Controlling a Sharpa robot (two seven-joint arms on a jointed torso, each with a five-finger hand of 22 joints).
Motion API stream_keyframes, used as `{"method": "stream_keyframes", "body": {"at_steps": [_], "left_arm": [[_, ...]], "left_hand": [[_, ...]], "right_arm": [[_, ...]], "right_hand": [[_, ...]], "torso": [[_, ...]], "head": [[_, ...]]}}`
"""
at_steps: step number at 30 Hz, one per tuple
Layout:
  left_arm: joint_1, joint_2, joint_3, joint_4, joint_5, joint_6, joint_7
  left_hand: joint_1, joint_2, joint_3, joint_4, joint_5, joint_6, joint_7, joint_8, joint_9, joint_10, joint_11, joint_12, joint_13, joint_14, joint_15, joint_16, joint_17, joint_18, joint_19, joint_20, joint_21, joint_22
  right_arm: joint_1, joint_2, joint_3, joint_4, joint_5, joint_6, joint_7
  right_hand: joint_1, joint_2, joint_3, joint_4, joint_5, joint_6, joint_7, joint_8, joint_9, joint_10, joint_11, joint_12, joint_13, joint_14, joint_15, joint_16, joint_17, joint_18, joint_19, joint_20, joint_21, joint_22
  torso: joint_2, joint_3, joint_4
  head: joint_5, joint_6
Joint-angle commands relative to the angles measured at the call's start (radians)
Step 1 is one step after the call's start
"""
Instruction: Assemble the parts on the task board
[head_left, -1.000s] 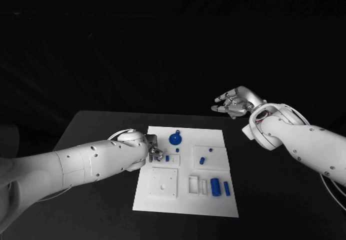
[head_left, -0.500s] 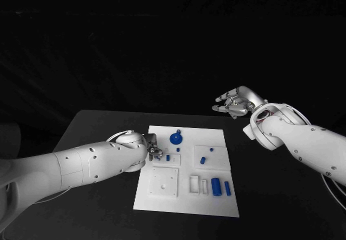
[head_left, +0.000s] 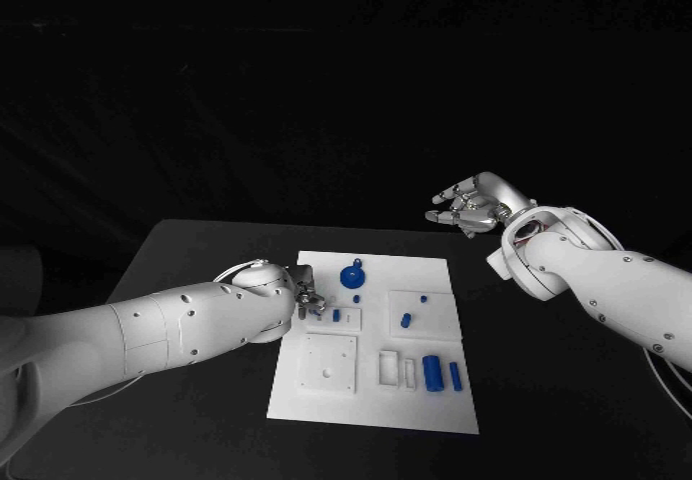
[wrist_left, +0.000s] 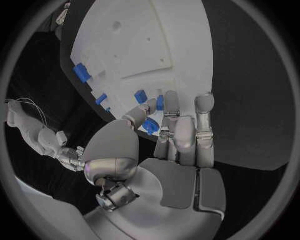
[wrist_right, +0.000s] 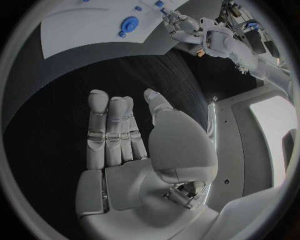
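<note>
Board (head_left: 433, 275) holds blue parts (head_left: 431, 373) | left hand (head_left: 306, 303) over it

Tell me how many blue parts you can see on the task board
8: round part at the far end, tiny one, two by the left hand, two mid-right, two cylinders near right. The hand may hide more.

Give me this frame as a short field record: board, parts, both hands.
task board: white plate in the middle of the black table
round blue part: at the board's far end
blue cylinders: pair near the board's right front edge
left hand: low over the board's left side, fingertips at a small blue part; grip not clear
right hand: raised beyond the table's far right, holding nothing, fingers apart
</note>
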Motion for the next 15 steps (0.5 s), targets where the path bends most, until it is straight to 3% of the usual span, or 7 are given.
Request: {"method": "stream_keyframes", "body": {"at_steps": [1, 15], "left_arm": [[-0.001, 0.001, 0.000, 0.004, -0.001, 0.012, 0.008], [-0.001, -0.004, 0.000, 0.022, 0.002, 0.021, 0.009]], "left_hand": [[0.030, 0.021, 0.007, 0.006, 0.003, 0.118, -0.115, 0.005, -0.001, 0.073, -0.069, -0.004, -0.001, 0.050, -0.045, -0.001, -0.002, 0.016, 0.004, 0.001, 0.004, 0.017], [0.031, 0.021, 0.007, 0.004, 0.004, 0.118, -0.115, 0.005, -0.003, 0.074, -0.069, -0.004, 0.000, 0.051, -0.045, -0.001, -0.001, 0.016, 0.004, 0.001, 0.003, 0.017]], "right_arm": [[-0.001, 0.000, 0.001, 0.000, 0.000, 0.013, 0.007], [-0.001, 0.001, 0.001, -0.002, 0.000, 0.014, 0.006]], "right_hand": [[-0.007, 0.000, 0.006, 0.000, 0.003, 0.006, 0.001, -0.002, -0.002, 0.004, -0.003, 0.003, -0.001, 0.000, -0.003, 0.006, -0.001, 0.002, 0.006, -0.002, 0.003, 0.001], [-0.009, 0.001, 0.006, 0.002, 0.004, 0.006, 0.001, -0.002, -0.002, 0.004, -0.003, 0.003, -0.001, 0.001, -0.004, 0.006, -0.001, 0.002, 0.006, -0.002, 0.004, 0.002]], "torso": [[0.001, 0.0011, -0.0002], [0.000, -0.0004, 0.0008]], "head": [[0.000, -0.001], [0.002, -0.002]]}}
